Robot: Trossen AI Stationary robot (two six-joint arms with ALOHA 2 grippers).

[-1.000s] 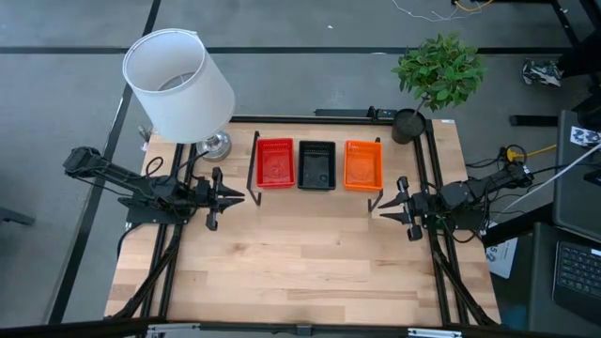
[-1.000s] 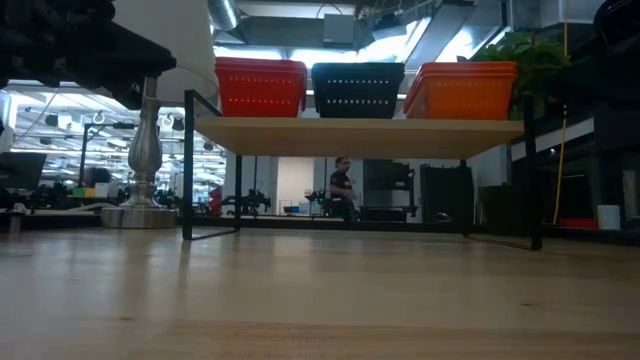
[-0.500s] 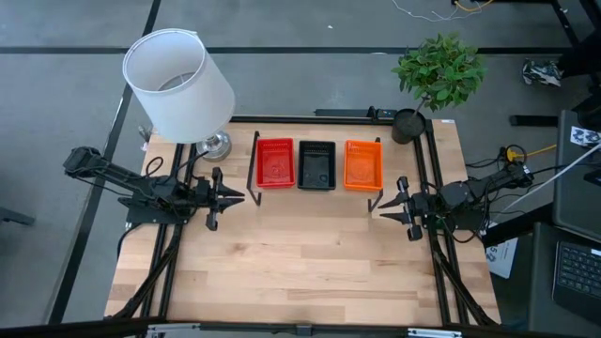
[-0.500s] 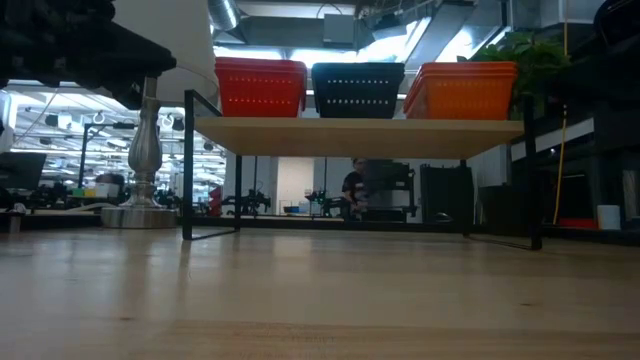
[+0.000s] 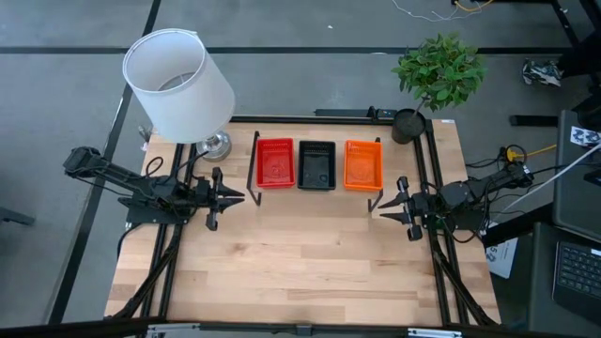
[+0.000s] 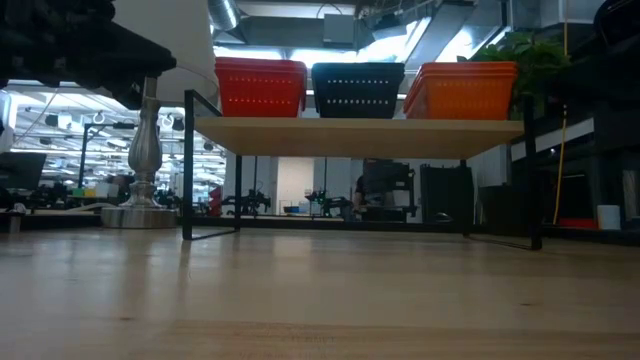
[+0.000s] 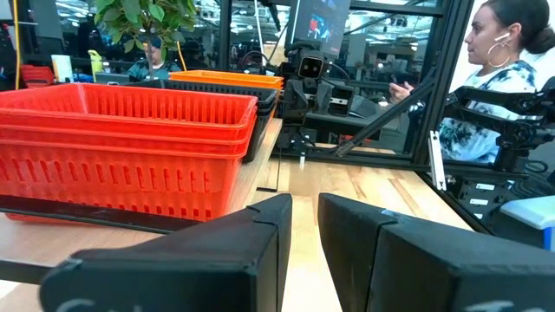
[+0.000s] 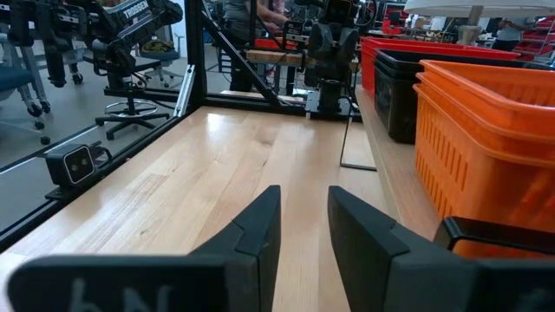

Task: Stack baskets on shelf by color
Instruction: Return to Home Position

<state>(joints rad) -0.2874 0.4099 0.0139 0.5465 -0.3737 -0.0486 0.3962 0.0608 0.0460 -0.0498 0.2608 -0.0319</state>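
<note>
The baskets stand in three stacks on the shelf (image 6: 360,137): red (image 5: 275,162) on the left, black (image 5: 316,164) in the middle, orange (image 5: 363,163) on the right. Each stack rests by its bottom basket on the shelf's board. My left gripper (image 5: 239,197) hovers off the shelf's left front corner and points toward the table's right. In its wrist view the left gripper (image 7: 305,208) shows only a narrow slit between the fingers. My right gripper (image 5: 383,208) hovers off the shelf's right front corner, points left, and is part open, with a wider gap between the fingers in the right wrist view (image 8: 303,204). Neither gripper touches anything.
A lamp with a white shade (image 5: 178,84) stands at the far left corner on a silver base (image 6: 140,215). A potted plant (image 5: 437,75) stands at the far right corner. Bare wood (image 5: 300,253) lies in front of the shelf. A person (image 7: 499,61) sits beyond the table's right side.
Both arms and all the baskets have kept still. In the low view, a person far behind the table has walked toward the right.
</note>
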